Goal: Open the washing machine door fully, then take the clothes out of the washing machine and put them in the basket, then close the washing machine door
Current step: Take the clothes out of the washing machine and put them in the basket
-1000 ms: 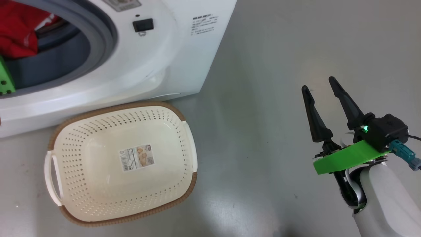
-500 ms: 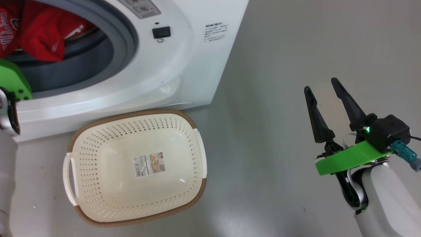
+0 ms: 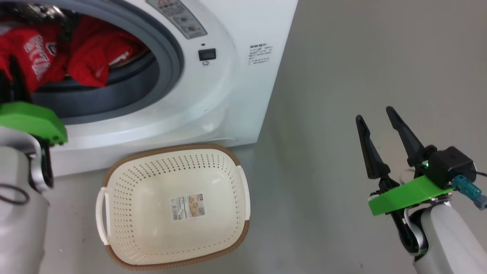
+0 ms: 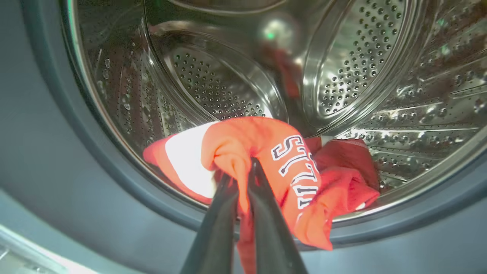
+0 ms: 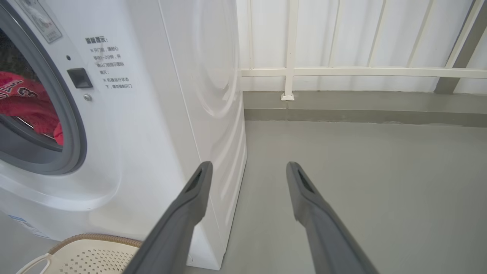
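Red clothes [image 4: 274, 152] are clamped in our left gripper [image 4: 241, 171] inside the washing machine [image 3: 243, 95]; our right gripper [image 3: 374, 114] hangs with fingers apart, right of the basket [image 3: 167, 149].

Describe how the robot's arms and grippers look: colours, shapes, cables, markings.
The right gripper and the left gripper each have two long, tapering dark fingers mounted on a bright green plate. The right wrist carries a black module with a small green light and a teal connector. The right forearm and left forearm are smooth and pale; a thin black cable loops on the left one.
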